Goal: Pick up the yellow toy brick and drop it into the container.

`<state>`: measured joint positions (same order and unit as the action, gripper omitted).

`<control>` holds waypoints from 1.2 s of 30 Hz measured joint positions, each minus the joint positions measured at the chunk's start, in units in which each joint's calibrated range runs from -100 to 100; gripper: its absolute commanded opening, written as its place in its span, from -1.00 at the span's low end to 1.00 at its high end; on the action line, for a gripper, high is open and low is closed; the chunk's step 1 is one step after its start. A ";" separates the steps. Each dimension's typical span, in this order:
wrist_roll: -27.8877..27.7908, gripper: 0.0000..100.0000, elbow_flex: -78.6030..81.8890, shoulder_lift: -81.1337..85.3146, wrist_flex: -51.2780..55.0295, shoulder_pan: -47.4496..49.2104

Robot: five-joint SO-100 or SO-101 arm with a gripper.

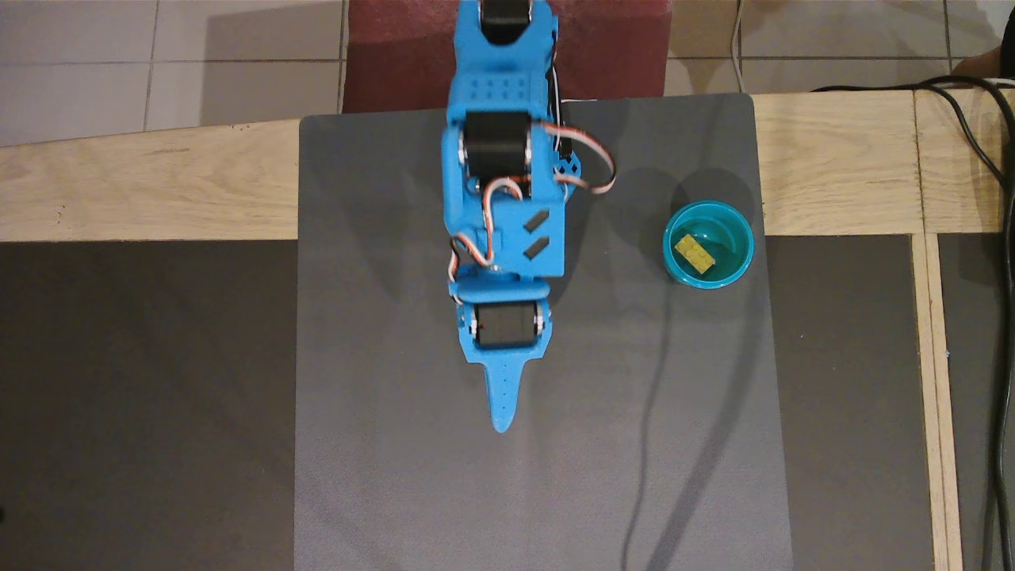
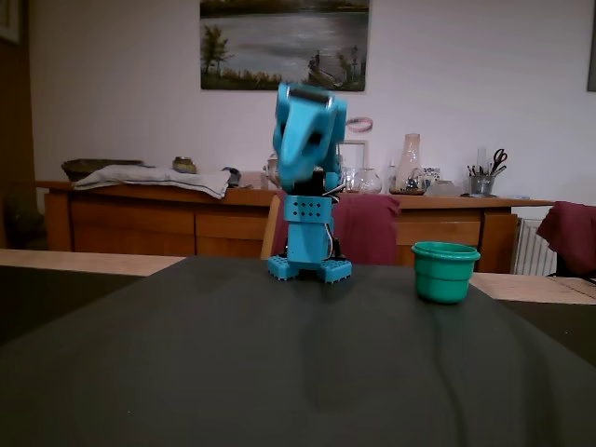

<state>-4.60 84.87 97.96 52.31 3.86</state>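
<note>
— One gripper [image 1: 501, 424], and where does it sit?

— In the overhead view, just below the middle of the frame, over the grey mat [image 1: 539, 476]. Its blue fingers run down to a single narrow point with no gap between them, so the jaws look pressed together, with nothing in them. From the fixed view I cannot be sure, since the arm is folded and the gripper is seen end-on, high in the centre.

— And the arm behind it?

— The blue arm [image 1: 503, 198] runs straight up from the gripper to the top edge of the overhead view, with black motors and red-and-white wires showing. In the fixed view its base [image 2: 310, 268] stands on the dark surface, centre frame.

— Where is the yellow toy brick [image 1: 695, 254]?

— Inside the container [image 1: 708, 218], lying flat on its bottom, turned diagonally. The studs face up, though they are blurred.

— And the container itself?

— Right of centre in the overhead view, upright, near the right edge of the mat and well apart from the gripper. In the fixed view it stands right of the base, and its wall hides the brick.

— Anything further out?

— The wooden table [image 1: 143, 190] under the mat, and black cables [image 1: 995, 159] at the upper right.
</note>
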 measured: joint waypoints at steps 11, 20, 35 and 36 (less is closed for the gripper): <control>0.21 -1.00 14.59 0.17 -4.84 0.07; 0.21 -1.00 14.59 0.25 0.70 0.07; 0.21 -1.00 14.59 0.25 0.70 0.07; 0.21 -1.00 14.59 0.25 0.70 0.07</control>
<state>-4.39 99.46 98.22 53.01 3.93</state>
